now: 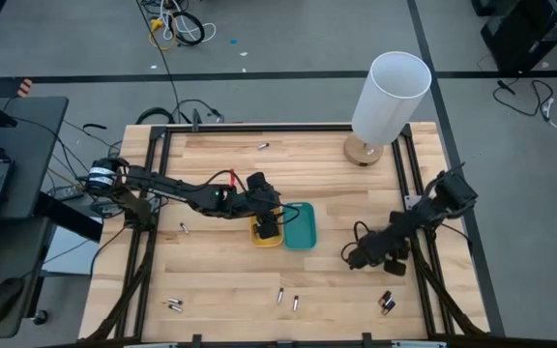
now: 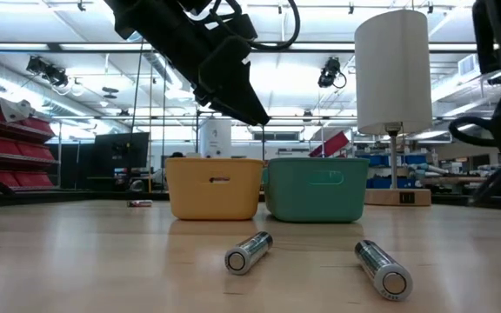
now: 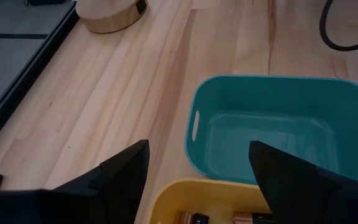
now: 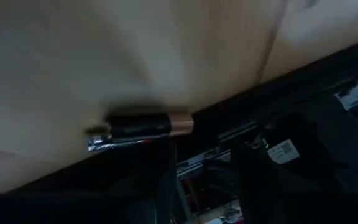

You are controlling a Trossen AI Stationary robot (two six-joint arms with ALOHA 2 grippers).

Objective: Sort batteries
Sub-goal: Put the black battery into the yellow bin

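Hovering with jaws released over the yellow tray (image 3: 166, 202), the left gripper (image 3: 197, 174) has batteries (image 3: 194, 217) below, visible only from its wrist.

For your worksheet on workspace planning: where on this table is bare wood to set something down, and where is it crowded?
Bare: the back-left stretch between the table edge and the lamp, holding one battery. Crowded: the centre, where the left gripper hangs over the yellow tray beside the teal tray.

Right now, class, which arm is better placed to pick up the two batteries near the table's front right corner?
Right. The right gripper hangs near those batteries, while the left gripper is over the yellow tray mid-table.
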